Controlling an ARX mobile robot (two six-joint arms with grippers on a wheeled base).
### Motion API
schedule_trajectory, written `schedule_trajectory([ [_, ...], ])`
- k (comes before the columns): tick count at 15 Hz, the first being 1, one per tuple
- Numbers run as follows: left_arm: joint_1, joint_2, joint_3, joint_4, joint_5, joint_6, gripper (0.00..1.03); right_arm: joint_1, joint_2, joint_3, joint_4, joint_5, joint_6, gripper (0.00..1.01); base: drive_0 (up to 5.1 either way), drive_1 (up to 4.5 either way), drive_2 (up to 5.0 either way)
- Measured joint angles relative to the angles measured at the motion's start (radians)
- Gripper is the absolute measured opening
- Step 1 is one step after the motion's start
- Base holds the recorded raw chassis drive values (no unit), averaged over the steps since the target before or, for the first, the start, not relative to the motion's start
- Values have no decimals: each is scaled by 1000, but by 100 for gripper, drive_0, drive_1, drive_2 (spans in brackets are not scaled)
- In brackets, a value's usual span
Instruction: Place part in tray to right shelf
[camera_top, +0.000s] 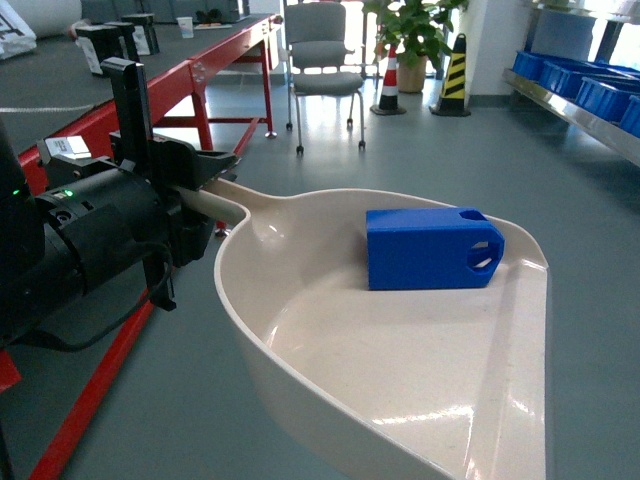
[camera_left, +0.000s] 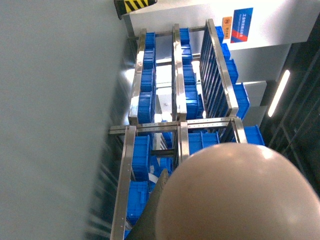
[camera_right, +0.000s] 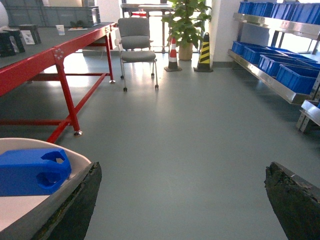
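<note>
Tray: cream scoop (camera_top: 400, 370) filled the foreground of the head view, held out level above the floor, its flat lip toward the lower right.
Part: blue block (camera_top: 432, 248) lay loose inside the tray against the far wall, slotted end toward the right rim; the right wrist view showed it (camera_right: 31, 171) just inside the tray's rim.
Left gripper: black fingers (camera_top: 195, 175) were clamped on the tray's handle (camera_top: 212, 205), taking the whole load at one end.
Right gripper: dark fingers (camera_right: 75, 205) stood spread wide apart, holding nothing, one close beside the tray's rim.
Right shelf: steel rack with blue crates (camera_top: 590, 85) was well apart, at the far right edge of the floor; the left wrist view showed its rails and crates (camera_left: 150, 95) past the tray's underside.
Slide risk: nothing pinned the part, so a tilt toward the lip or a jolt from the base would probably have sent it sliding out.
Grip risk: a one-ended hold on a long handle could have let the tray sag or twist.
Collision risk: the wide tray could have struck the shelf's front rail on approach.
</note>
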Motion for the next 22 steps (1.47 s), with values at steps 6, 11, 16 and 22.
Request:
schedule_trajectory([
  [6,0,0,0,0,0,0,12,0,0,0,0,0,0,98,1,434,-433],
  [11,0,0,0,0,-2,0,12,0,0,0,0,0,0,98,2,435,-431],
  [16,1,0,0,0,-2,0,12,0,0,0,0,0,0,98,6,440,-427],
  [22,0,0,0,0,0,0,12,0,0,0,1,0,0,98,5,439,-428],
])
